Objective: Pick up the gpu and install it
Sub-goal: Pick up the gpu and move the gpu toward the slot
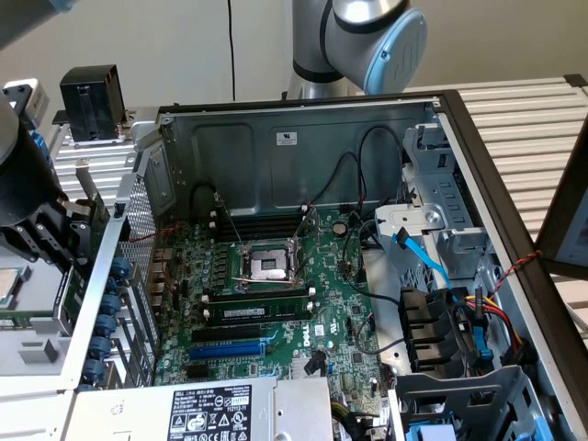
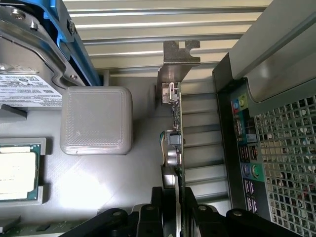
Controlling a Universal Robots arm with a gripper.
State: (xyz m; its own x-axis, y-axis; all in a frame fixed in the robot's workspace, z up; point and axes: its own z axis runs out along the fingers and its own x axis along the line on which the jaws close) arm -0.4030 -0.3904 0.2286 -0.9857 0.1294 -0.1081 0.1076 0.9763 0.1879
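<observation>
Fingers of the gripper [image 2: 177, 200] clench the gpu [image 2: 176, 128] edge-on, just outside the computer case [image 2: 256, 74], with its metal bracket [image 2: 178, 57] at the far end. The narrow pinch could let the card twist, or the bracket could snag the case wall.

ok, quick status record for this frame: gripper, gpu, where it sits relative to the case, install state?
gripper: shut on the gpu
gpu: held edge-on, silver bracket at the end away from the gripper
location: outside the case, beside its rear port panel
motherboard: in the open case, blue slot empty
install: not yet done
</observation>
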